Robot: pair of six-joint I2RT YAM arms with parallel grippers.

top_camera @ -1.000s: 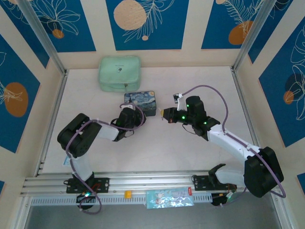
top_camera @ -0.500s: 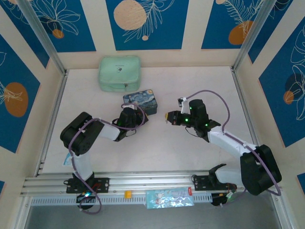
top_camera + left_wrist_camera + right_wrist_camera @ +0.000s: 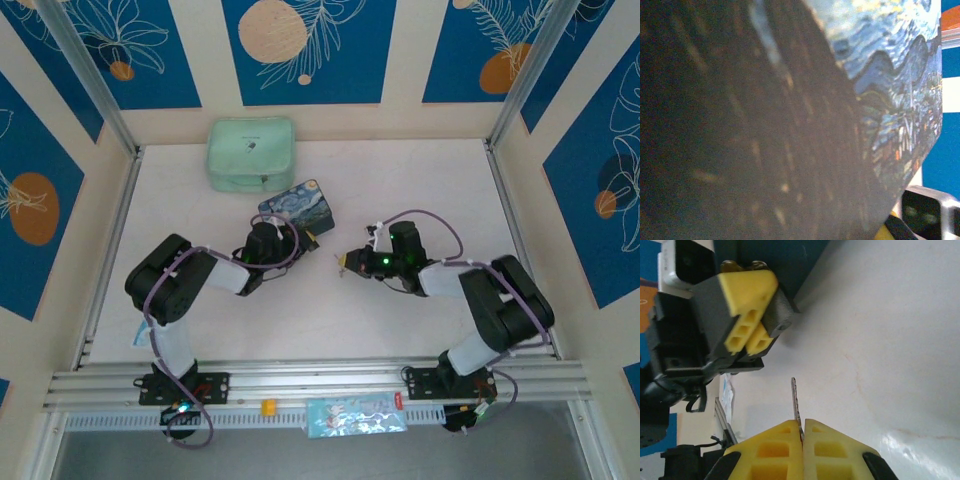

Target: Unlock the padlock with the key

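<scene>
1. Right gripper (image 3: 803, 427): I see the yellow fingers pressed together on the key (image 3: 795, 402). A thin silvery blade sticks straight out past the fingertips, above the white table (image 3: 420, 170). It points toward the left gripper (image 3: 757, 322) and stands apart from it.

2. Left gripper: in the right wrist view its two yellow fingers (image 3: 747, 290) are drawn nearly together, right against the edge of the tin box (image 3: 298, 203). I cannot tell what, if anything, is pinched between them.

3. Padlock: two small brownish metal bits (image 3: 742, 263) sit at the tin's edge, just beside the left fingers. They are too small for me to say whether they are the padlock.

4. Tin box: dark blue with a swirl-painted lid. In the top view it lies askew near the table's middle, with the lid on, so the contents are hidden. In the left wrist view its dark side wall and painted face sit very close to the lens.

5. Green pouch (image 3: 250, 153): it lies flat near the far wall, well apart from both grippers. It looks closed, and I cannot see inside it.
</scene>
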